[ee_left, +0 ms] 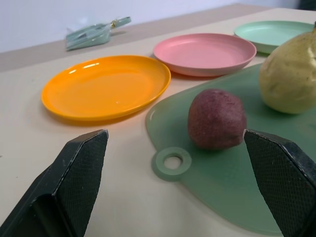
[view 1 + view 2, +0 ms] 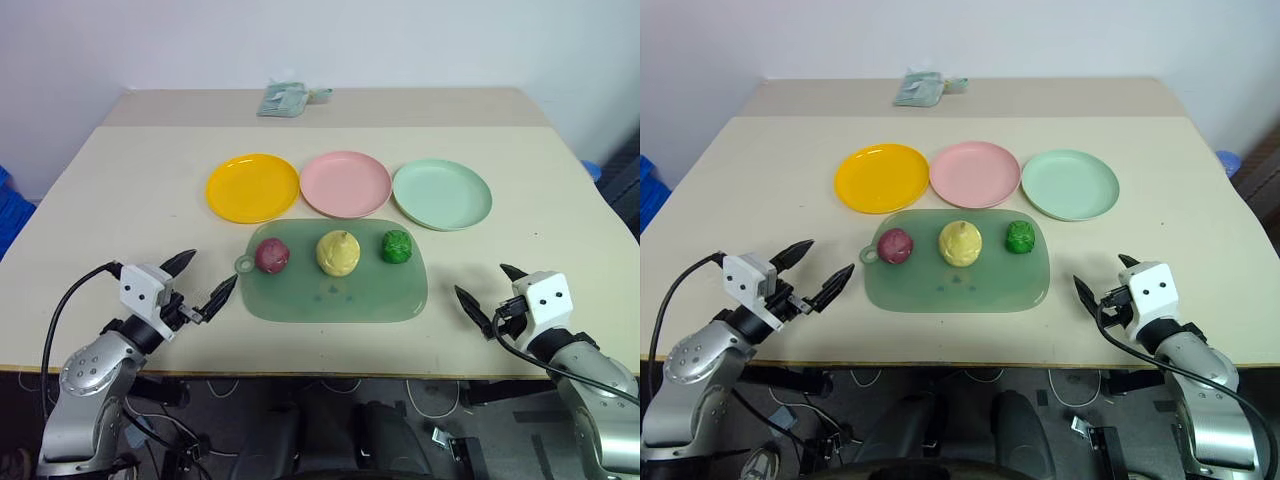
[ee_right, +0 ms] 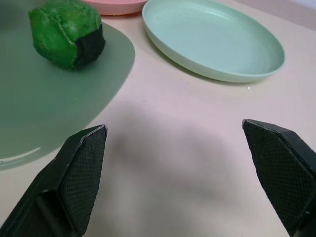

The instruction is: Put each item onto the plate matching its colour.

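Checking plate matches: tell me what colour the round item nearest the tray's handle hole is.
Dark red-purple item, clearest in the left wrist view.

Head pair overlooks table (image 2: pixel 120 180); wrist cams low (near tray (image 1: pixel 222 187)).

On the table (image 2: pixel 120 190) before me, three plates stand in a row: the left plate (image 2: pixel 252 187), the middle plate (image 2: pixel 345 184) just beside it, and the right plate (image 2: pixel 442 194). Nearer to me lies a tray (image 2: pixel 340 290), its handle hole toward my left. On it sit three items in a line: the round item (image 2: pixel 271 255) left, the pear-shaped item (image 2: pixel 338 253) in the middle, the lumpy item (image 2: pixel 397 246) right. A small packet (image 2: pixel 285 98) lies at the table's far edge.
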`<state>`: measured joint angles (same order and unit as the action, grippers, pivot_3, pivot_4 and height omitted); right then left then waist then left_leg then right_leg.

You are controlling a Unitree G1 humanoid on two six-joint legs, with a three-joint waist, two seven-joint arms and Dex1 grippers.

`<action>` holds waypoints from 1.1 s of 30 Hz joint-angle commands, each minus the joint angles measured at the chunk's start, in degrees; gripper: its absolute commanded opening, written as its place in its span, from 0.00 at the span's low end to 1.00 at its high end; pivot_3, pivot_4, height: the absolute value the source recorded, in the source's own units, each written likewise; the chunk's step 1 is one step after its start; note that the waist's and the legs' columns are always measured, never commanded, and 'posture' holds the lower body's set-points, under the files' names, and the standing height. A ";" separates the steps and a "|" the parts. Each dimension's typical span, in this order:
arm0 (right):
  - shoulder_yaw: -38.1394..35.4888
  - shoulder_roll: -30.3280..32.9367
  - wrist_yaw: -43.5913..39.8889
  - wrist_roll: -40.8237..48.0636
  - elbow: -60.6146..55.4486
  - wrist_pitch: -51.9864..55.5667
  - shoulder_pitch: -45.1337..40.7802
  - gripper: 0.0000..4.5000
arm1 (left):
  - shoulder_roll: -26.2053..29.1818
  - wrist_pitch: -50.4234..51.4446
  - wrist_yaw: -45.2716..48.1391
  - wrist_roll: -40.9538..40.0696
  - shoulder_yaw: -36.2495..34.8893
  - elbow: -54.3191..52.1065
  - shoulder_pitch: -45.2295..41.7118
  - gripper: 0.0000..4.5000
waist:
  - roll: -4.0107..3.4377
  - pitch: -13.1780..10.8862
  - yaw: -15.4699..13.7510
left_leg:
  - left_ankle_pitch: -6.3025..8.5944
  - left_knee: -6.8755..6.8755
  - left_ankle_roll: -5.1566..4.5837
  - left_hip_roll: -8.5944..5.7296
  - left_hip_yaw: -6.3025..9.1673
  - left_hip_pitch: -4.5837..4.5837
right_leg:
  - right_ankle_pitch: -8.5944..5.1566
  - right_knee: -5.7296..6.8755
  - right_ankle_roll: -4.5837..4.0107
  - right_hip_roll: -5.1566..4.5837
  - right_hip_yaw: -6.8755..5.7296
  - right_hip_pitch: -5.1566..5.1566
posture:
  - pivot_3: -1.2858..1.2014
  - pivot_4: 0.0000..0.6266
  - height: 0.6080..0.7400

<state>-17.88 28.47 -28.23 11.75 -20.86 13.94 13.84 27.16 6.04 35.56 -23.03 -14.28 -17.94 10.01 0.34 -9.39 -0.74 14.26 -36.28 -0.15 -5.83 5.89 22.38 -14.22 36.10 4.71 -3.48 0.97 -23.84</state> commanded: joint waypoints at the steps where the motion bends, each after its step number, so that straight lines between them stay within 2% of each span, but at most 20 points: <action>1: 0.01 -0.15 -0.22 0.38 -0.04 -1.94 -0.62 1.00 | -0.26 -1.80 0.34 0.03 -0.34 0.41 -1.02 1.00 | 0.00 0.00 -0.05 | 0.00 0.00 0.00 0.00 0.00 0.00 | 0.00 0.00 0.00 0.00 0.00 0.00 | 0.52 0.24 1.00; 10: -1.26 1.26 -5.30 6.79 0.69 -1.02 -3.40 1.00 | -1.45 0.44 -0.42 -0.75 -0.15 0.69 -0.60 1.00 | 0.00 0.00 -0.02 | 0.00 -0.01 0.00 0.00 0.00 0.00 | 0.00 0.01 0.00 0.00 0.00 0.01 | 0.52 0.24 1.00; 16: -1.58 7.79 -15.20 15.47 -3.12 1.62 -7.26 1.00 | -1.18 7.19 -4.50 -1.75 -0.50 0.66 -4.18 1.00 | 0.00 -0.04 -0.04 | 0.00 -0.08 -0.01 0.01 0.01 -0.01 | 0.01 0.01 0.01 0.00 -0.03 0.06 | 0.52 0.24 1.00; 20: 0.23 10.58 -18.12 16.18 -4.77 1.40 -9.81 1.00 | -0.24 10.81 -5.87 -0.08 1.15 0.96 -6.86 1.00 | 0.06 -0.03 -0.09 | 0.01 -0.06 -0.02 0.01 0.02 0.00 | 0.06 0.00 0.11 0.00 -0.07 0.06 | 0.52 0.24 1.00; 28: 5.94 11.01 -20.60 16.25 -5.62 1.97 -15.04 1.00 | 2.37 21.70 -7.00 0.25 5.66 0.21 -15.75 1.00 | 0.06 -0.04 -0.09 | 0.03 -0.07 -0.05 0.01 0.03 0.01 | 0.09 -0.03 0.15 0.00 -0.07 0.06 | 0.52 0.24 1.00; 33: 6.75 11.43 -21.84 17.82 -4.31 3.32 -19.27 1.00 | 2.90 28.11 -7.22 -0.50 8.39 -2.14 -20.01 1.00 | 0.08 -0.06 -0.06 | 0.04 -0.07 -0.07 0.00 0.03 0.03 | 0.11 -0.03 0.19 0.00 -0.07 0.03 | 0.52 0.24 1.00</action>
<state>-10.39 39.27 -49.85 28.15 -24.47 17.17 -4.15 29.34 32.71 28.51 -23.12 -5.90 -17.72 -8.94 0.41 -9.44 -0.80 14.29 -36.35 -0.22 -5.83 5.91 22.40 -14.11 36.08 4.89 -3.48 0.90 -23.81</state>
